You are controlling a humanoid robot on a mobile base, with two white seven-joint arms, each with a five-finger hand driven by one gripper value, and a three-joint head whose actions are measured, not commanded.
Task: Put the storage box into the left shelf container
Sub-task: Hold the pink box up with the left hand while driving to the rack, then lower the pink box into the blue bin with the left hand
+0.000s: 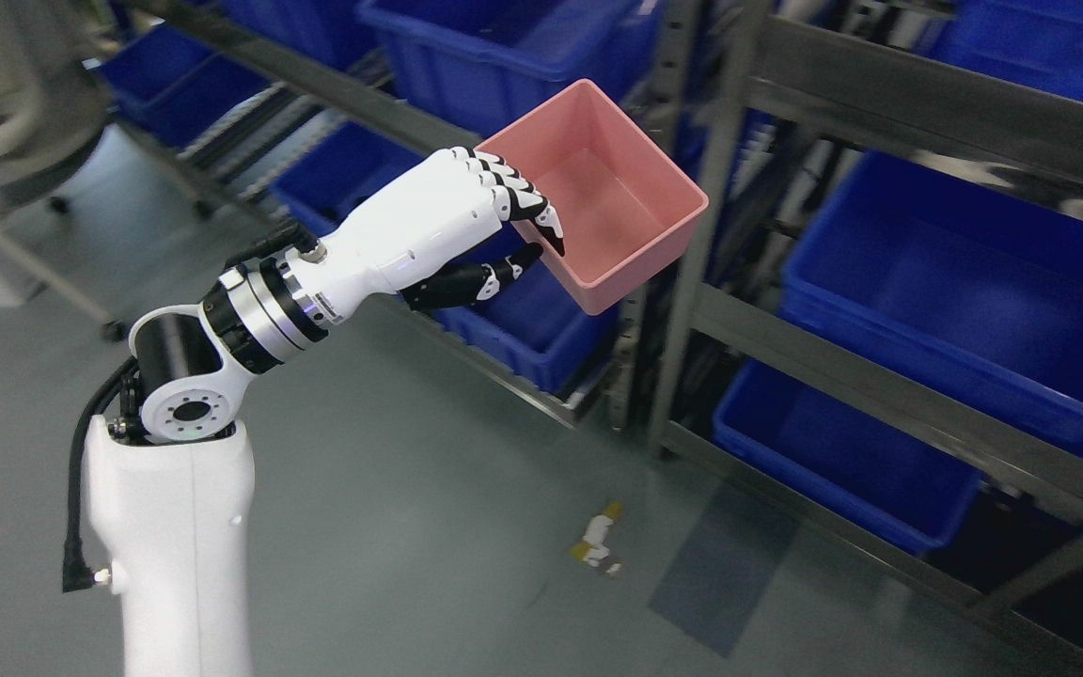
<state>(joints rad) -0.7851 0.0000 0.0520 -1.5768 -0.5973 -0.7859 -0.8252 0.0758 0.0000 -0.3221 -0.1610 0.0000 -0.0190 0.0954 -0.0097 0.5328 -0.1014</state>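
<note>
A pink open-topped storage box (612,197) hangs in the air, tilted, in front of the left shelf. My left hand (527,240) is shut on its near wall, with the fingers (509,188) hooked over the rim and the thumb (480,280) pressed under the outside. The white left arm rises from the lower left. Below and behind the box sit blue shelf containers (532,338) of the left rack. The box is empty inside. My right hand is out of view.
Grey metal racks hold several blue bins: a large one at right (965,291), one lower right (842,461), more along the top (504,56). A shelf upright (692,310) stands just right of the box. A scrap of tape (598,550) lies on the grey floor.
</note>
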